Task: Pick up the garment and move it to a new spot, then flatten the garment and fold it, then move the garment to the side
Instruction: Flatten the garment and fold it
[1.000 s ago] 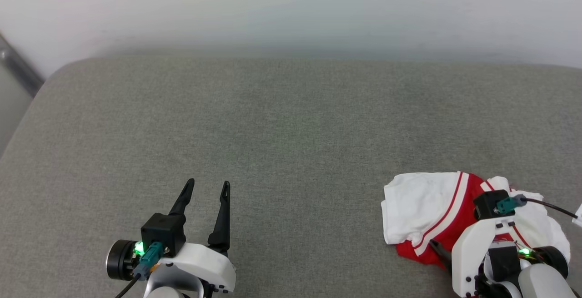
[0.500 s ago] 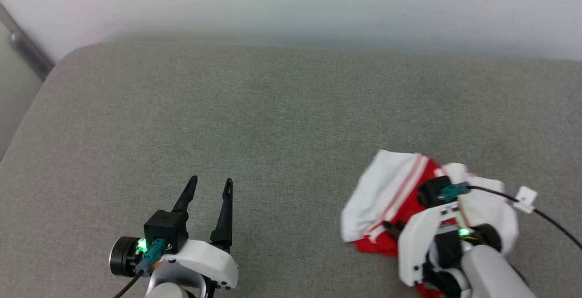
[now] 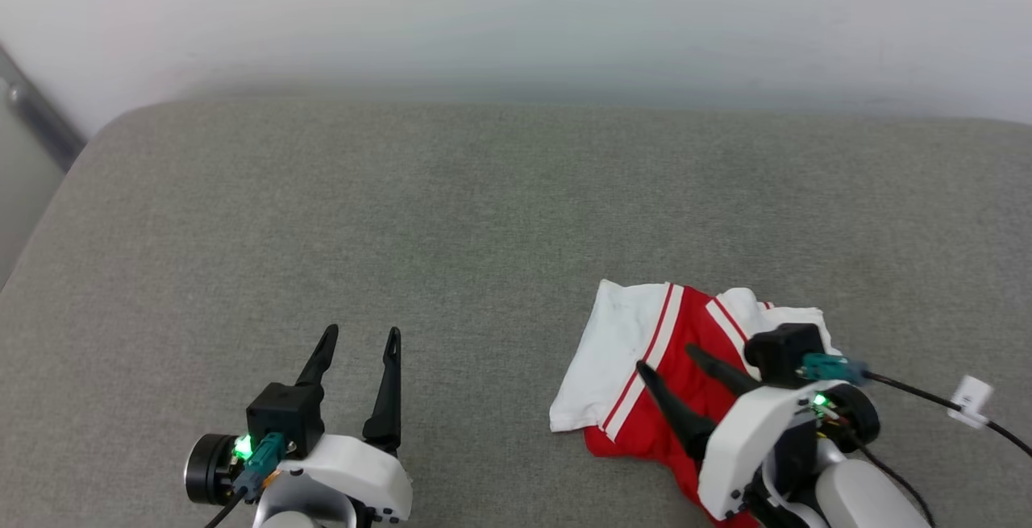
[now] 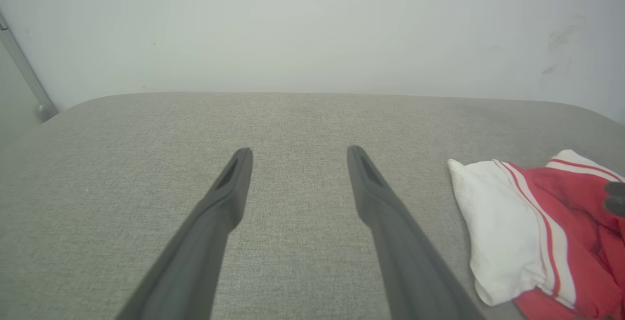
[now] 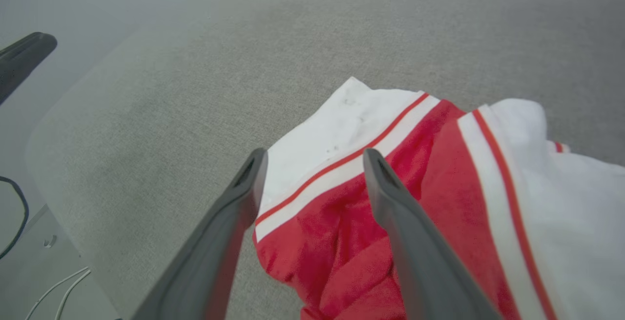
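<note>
Under the wide-open jaws of our right gripper [image 3: 667, 357] sits the crumpled shirt [image 3: 621, 342], ungripped; our left gripper [image 3: 362, 330] gapes empty too.

Under my R fingers [image 5: 415, 242]: garment [image 5: 439, 163], soft matt knit cloth, creased. Fingers smooth matt dark plastic. Pad [image 3: 484, 214] beneath: grey woven fabric, rough-ish. Wall [image 3: 516, 12] ahead smooth, matt.

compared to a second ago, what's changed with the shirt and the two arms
The garment has been shifted to the robot's left, toward the middle of the grey cushion, carried by the right gripper. That gripper has since let go: its fingers now stand open over the red fabric, nothing clamped between them. The left gripper stayed open and idle, in about the same place.
</note>
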